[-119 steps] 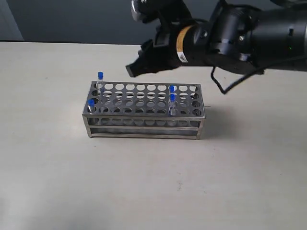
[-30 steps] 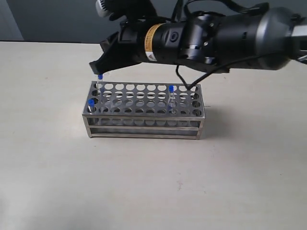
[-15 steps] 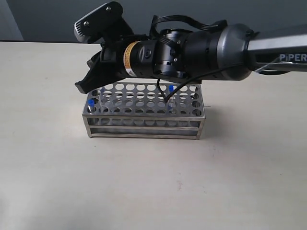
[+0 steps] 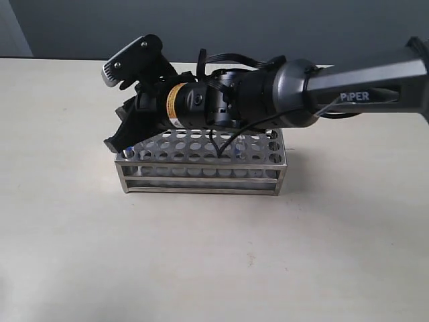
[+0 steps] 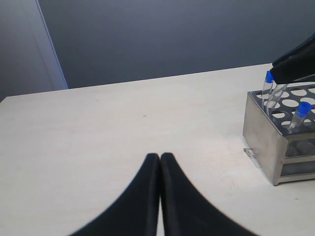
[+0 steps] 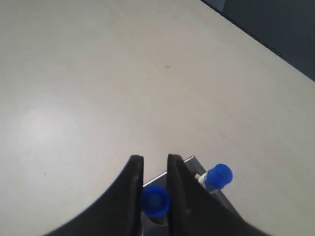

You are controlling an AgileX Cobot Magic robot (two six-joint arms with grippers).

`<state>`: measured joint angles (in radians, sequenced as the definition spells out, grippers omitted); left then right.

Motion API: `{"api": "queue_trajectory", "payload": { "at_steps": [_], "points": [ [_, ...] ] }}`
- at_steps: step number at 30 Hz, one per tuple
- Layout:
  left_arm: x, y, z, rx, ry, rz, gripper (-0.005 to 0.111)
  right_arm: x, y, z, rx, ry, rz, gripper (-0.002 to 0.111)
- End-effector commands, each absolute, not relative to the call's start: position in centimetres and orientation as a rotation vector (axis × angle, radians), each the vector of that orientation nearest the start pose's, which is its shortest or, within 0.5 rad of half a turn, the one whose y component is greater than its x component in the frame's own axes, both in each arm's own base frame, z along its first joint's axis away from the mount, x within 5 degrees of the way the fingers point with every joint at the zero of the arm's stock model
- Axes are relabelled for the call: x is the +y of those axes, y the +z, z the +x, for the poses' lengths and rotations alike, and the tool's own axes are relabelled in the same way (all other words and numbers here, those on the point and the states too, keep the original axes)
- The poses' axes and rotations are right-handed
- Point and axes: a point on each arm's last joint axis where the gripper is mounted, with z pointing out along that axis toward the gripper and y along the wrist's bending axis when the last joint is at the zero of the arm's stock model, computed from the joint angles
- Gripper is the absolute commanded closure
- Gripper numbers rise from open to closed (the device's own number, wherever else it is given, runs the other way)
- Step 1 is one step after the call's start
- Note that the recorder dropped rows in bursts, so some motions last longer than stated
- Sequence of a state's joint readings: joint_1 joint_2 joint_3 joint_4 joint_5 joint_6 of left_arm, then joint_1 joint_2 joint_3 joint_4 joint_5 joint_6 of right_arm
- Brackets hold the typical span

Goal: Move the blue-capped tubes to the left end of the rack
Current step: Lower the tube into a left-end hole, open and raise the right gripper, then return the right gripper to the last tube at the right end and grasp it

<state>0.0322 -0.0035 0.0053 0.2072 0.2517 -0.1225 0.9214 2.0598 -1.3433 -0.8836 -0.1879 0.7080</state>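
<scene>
The steel rack (image 4: 201, 176) stands mid-table, and my right arm lies across its top. My right gripper (image 4: 115, 142) sits low over the rack's left end, hiding the tubes there in the exterior view. In the right wrist view the gripper (image 6: 154, 158) is shut on a blue-capped tube (image 6: 155, 200), whose cap sits between the fingers above a hole. A second blue cap (image 6: 218, 177) stands just beside one finger. The left wrist view shows two blue-capped tubes (image 5: 268, 76) (image 5: 303, 108) at the rack's (image 5: 263, 132) near end. My left gripper (image 5: 160, 156) is shut and empty, off to the rack's left.
Bare beige tabletop (image 4: 201, 268) surrounds the rack on all sides. A dark wall runs behind the table's far edge. A black cable (image 4: 218, 144) from the right arm hangs over the rack's top holes.
My right gripper has moved left and down with the tube, from above the middle of the rack's back edge to low over its left end. The blue caps are now hidden in the exterior view.
</scene>
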Motion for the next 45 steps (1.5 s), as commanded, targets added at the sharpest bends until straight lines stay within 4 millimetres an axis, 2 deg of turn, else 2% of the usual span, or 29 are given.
{"api": "queue_trajectory", "payload": {
  "at_steps": [1, 3, 6, 10, 13, 17, 19, 25, 27, 31, 35, 41, 45],
  "points": [
    [0.6, 19.2, 5.5, 1.72, 0.116, 0.004, 0.106, 38.8, 17.1, 27.5, 1.75, 0.633, -1.192, 0.109],
    [0.6, 19.2, 5.5, 1.72, 0.116, 0.004, 0.106, 39.1, 16.9, 27.7, 1.754, 0.641, -1.181, 0.105],
    [0.6, 19.2, 5.5, 1.72, 0.116, 0.004, 0.106, 39.2, 17.1, 27.8, 1.756, 0.648, -1.171, 0.088],
    [0.6, 19.2, 5.5, 1.72, 0.116, 0.004, 0.106, 39.2, 17.3, 27.8, 1.753, 0.648, -1.169, 0.086],
    [0.6, 19.2, 5.5, 1.72, 0.116, 0.004, 0.106, 39.0, 19.2, 27.6, 1.712, 0.647, -1.159, 0.086],
    [0.6, 19.2, 5.5, 1.72, 0.116, 0.004, 0.106, 38.1, 22.4, 27.6, 1.686, 0.594, -1.126, 0.073],
    [0.6, 19.2, 5.5, 1.72, 0.116, 0.004, 0.106, 37.5, 22.9, 27.9, 1.72, 0.528, -1.105, 0.067],
    [0.6, 19.2, 5.5, 1.72, 0.116, 0.004, 0.106, 36.1, 22.9, 28.5, 1.834, 0.346, -1.061, 0.066],
    [0.6, 19.2, 5.5, 1.72, 0.116, 0.004, 0.106, 35.8, 23.6, 28.5, 1.833, 0.339, -1.046, 0.066],
    [0.6, 19.2, 5.5, 1.72, 0.116, 0.004, 0.106, 35.2, 26.4, 28.1, 1.768, 0.377, -1.017, 0.067],
    [0.6, 19.2, 5.5, 1.72, 0.116, 0.004, 0.106, 32.8, 28.0, 28.3, 1.787, 0.345, -0.956, 0.07],
    [0.6, 19.2, 5.5, 1.72, 0.116, 0.004, 0.106, 25.4, 27.1, 28.9, 1.926, 0.433, -0.725, 0.069],
    [0.6, 19.2, 5.5, 1.72, 0.116, 0.004, 0.106, 21.6, 26.4, 28.1, 1.958, 0.477, -0.645, 0.06]
  ]
}}
